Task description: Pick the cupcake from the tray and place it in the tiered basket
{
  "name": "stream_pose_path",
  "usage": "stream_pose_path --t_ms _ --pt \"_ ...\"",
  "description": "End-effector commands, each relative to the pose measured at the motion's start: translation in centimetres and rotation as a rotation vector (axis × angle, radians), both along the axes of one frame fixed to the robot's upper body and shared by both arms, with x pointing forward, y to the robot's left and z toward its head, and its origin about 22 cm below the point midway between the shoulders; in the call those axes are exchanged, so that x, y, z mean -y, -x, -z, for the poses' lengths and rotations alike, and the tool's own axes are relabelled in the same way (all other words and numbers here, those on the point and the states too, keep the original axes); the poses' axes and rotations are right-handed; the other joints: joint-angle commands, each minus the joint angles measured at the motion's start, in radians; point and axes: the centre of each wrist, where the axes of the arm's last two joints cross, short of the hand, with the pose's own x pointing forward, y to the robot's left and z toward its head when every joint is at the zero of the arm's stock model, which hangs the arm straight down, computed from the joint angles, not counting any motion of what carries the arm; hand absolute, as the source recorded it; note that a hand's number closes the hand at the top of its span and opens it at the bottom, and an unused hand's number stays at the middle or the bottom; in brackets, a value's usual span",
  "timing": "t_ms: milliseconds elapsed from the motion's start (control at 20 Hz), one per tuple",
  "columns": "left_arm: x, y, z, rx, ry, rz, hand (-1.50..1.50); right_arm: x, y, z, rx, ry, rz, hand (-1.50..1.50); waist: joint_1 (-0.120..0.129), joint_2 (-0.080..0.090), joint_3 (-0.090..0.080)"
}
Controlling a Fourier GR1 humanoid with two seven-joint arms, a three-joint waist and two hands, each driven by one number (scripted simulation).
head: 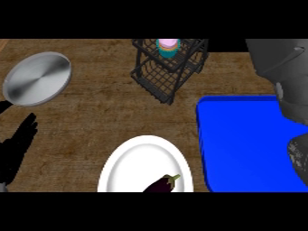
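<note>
So the left hand is down at the lower left edge, fingers straight and pointing up, holding nothing and just resting over the counter. On the right side I can see the big grey forearm coming across the upper right corner; the right hand itself is only partly visible below it, over the blue tray.

The cupcake is already sitting in the tiered basket at the top middle, up in the top tier. It's got pink frosting and a teal wrapper. The basket is black wire mesh, boxy, standing on the counter.

The blue tray on the right is a flat rectangle with rounded corners, partly covered by the forearm. Bottom middle there's a glossy white plate with a dark purple eggplant on its near edge, green stem and all. Upper left has a round brushed-metal pan with a dark handle. The countertop looks like rough brown wood grain.
</note>
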Motion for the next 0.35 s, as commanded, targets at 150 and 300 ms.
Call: stream_pose_path --t_ms 150,300 --pt "-1.1 1.4 1.1 -0.059 0.017 -0.065 0.0 -2.3 3.4 -1.6 0.311 -0.29 0.011 -1.5 -0.055 -0.024 0.0" --pt "-1.0 2.0 1.6 -0.067 0.007 -0.064 0.0 -2.2 4.2 -0.4 0.318 -0.326 -0.05 -1.5 -0.061 -0.03 0.0"
